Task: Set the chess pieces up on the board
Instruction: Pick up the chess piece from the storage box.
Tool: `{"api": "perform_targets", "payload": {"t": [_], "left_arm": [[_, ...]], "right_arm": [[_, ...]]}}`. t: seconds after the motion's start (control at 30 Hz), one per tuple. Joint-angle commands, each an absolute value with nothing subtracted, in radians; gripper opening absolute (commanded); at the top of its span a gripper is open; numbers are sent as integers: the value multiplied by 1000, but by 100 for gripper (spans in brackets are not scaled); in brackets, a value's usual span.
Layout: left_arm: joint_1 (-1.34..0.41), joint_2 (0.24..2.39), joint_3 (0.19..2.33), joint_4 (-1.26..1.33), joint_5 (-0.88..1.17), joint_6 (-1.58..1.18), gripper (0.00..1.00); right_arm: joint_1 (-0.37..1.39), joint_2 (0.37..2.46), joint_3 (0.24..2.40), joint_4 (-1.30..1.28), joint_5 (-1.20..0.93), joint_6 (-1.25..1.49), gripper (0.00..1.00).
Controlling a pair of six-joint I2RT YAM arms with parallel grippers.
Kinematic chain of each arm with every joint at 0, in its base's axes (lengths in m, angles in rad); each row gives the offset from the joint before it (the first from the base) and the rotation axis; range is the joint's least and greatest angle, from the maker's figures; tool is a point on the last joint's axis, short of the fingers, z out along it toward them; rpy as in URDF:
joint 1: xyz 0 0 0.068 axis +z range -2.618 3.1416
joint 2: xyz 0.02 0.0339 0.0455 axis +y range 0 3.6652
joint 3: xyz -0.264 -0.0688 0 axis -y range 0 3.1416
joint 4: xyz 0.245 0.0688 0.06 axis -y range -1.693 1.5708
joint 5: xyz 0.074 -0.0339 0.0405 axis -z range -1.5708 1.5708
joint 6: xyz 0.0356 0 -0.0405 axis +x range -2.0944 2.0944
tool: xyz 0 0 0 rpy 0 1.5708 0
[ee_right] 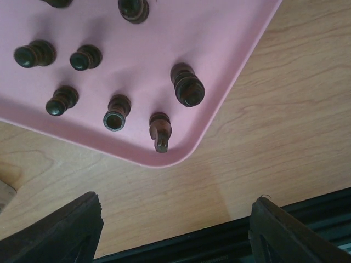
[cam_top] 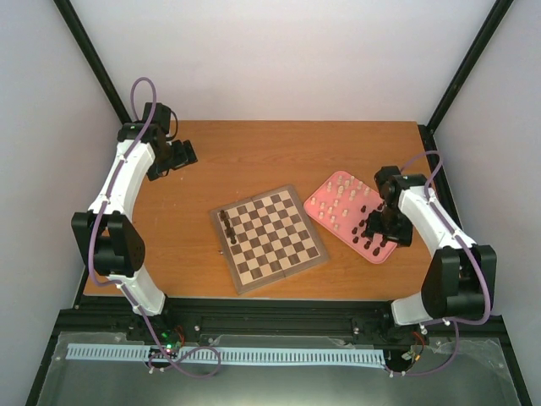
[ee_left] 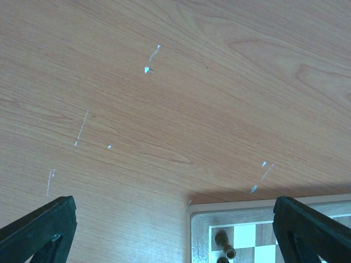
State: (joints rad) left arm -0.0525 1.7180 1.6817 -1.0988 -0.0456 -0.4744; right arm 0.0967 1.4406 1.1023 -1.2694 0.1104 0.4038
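Observation:
The board (cam_top: 279,247) lies at the table's middle, with a few dark brown chess pieces (cam_top: 227,225) upright along its left edge. Its corner (ee_left: 202,230) and those pieces (ee_left: 224,245) show low in the left wrist view. My left gripper (cam_top: 181,156) hangs open over bare table at the far left, its fingers (ee_left: 41,230) wide apart with nothing between. My right gripper (cam_top: 382,233) hovers open at the pink tray's near corner. Several dark pieces stand there, among them a knight (ee_right: 160,131) and a rook (ee_right: 116,115). Both right fingers (ee_right: 60,233) are empty.
The pink tray (cam_top: 318,203) right of the board holds cream pieces (cam_top: 342,193) at its far end and dark ones (cam_top: 365,227) at its near end. The table's black front rail (ee_right: 219,241) runs just below the tray's corner (ee_right: 164,159).

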Motion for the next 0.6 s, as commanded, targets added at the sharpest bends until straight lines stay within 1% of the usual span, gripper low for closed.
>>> {"api": "perform_targets", "payload": {"t": [0.0, 0.37, 0.57], "left_arm": [[-55, 1737, 1698, -1097, -28, -469, 100], [-56, 1732, 1692, -1100, -42, -466, 100], [-56, 1733, 1694, -1104, -58, -465, 100]], "right_arm": [[59, 1442, 1051, -1195, 35, 430, 73], [-41, 1544, 1060, -1082, 5, 365, 58], [-50, 1557, 1046, -1059, 24, 355, 57]]}}
